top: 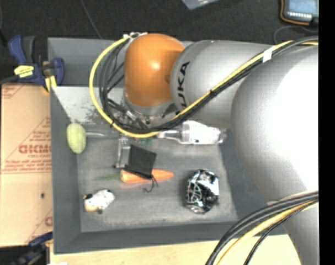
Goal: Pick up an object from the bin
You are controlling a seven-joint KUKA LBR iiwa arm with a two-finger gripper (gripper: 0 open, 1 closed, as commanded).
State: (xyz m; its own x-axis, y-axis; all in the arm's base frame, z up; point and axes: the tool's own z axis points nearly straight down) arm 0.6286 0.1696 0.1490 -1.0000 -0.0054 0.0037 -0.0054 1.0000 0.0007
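Silver arm (255,109) comes in from the bin's right side and covers most of the right half of the bin (65,192). It bends at the wrist so the orange cover (148,68) sits over the far-middle of the bin, pointing down. Yellow-and-black cables (95,87) loop round the cover on its left side.

The hand (127,164) hangs straight down below the cover, over the middle of the bin floor. It is just above an orange carrot (159,176). The carrot lies flat, tip toward the right wall, thin green stem toward the left wall.

A black square piece (141,160) sits at the hand and overlaps the carrot's upper edge (part of the hand or a loose thing, cannot tell). Whether the hand is clenched or released cannot be told, nor whether it touches the carrot.

Other things on the bin floor:
- pale green oval fruit (76,138), near the left wall, well apart from the hand
- small white-and-yellow toy (99,200), near the near-left corner
- crumpled black-and-white lump (203,191), near the near-right corner
- clear plastic bottle (195,133), lying right of the hand, partly under the arm

All four lie apart from the carrot.
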